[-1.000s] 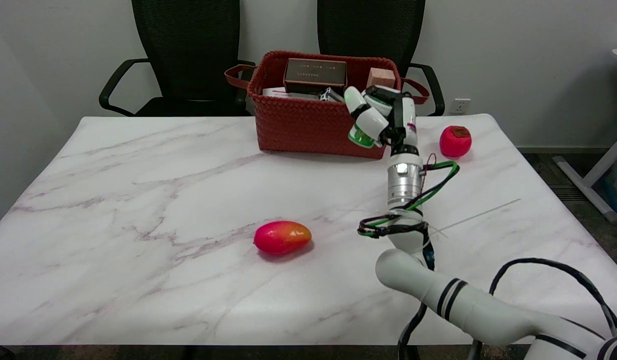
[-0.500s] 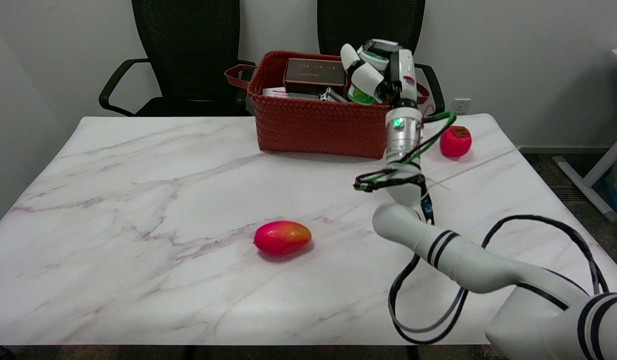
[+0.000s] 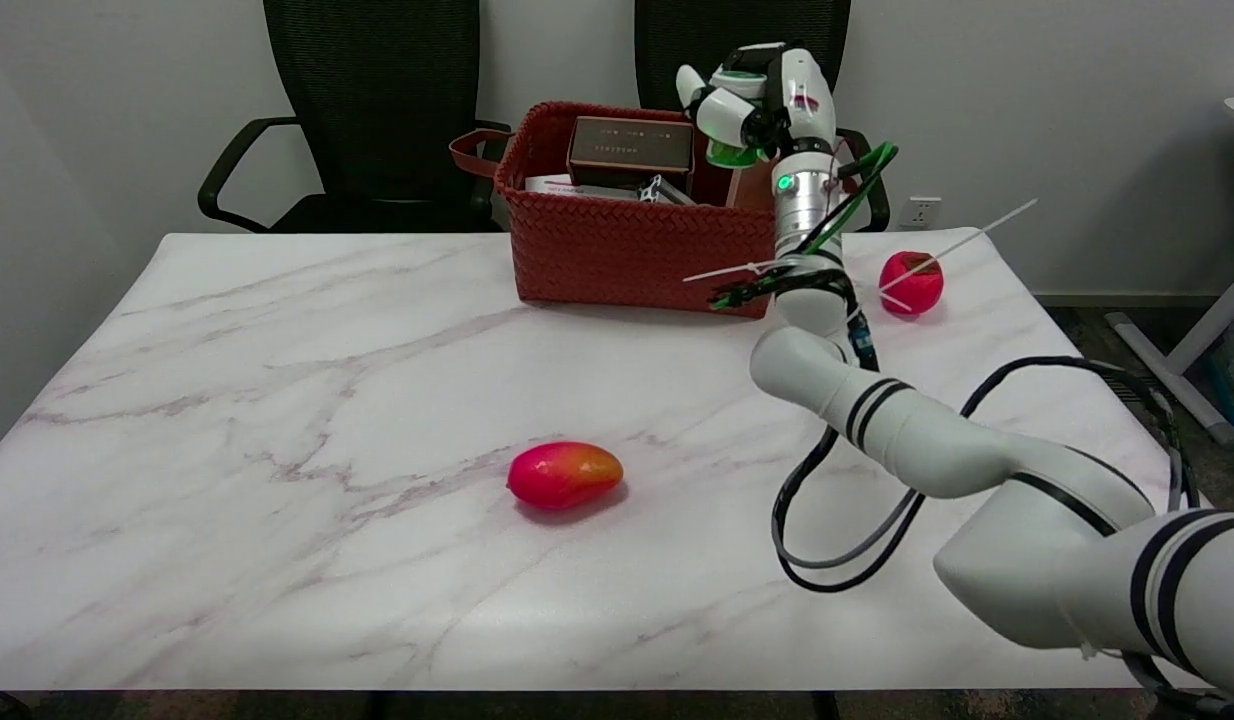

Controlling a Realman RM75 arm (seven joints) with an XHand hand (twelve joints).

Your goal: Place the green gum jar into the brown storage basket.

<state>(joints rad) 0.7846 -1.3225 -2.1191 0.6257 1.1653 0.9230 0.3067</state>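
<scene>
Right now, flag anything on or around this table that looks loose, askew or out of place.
White cable-tie tails stick out loose from the right arm's wrist wiring, one crossing in front of the red fruit. Otherwise nothing stands out: the right hand holds the green gum jar above the brown storage basket.

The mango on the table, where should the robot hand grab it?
Probably around the fat middle of the mango, coming straight down from above. It lies on its side on the marble table with open space all round, so fingers could close across its narrow width.
</scene>
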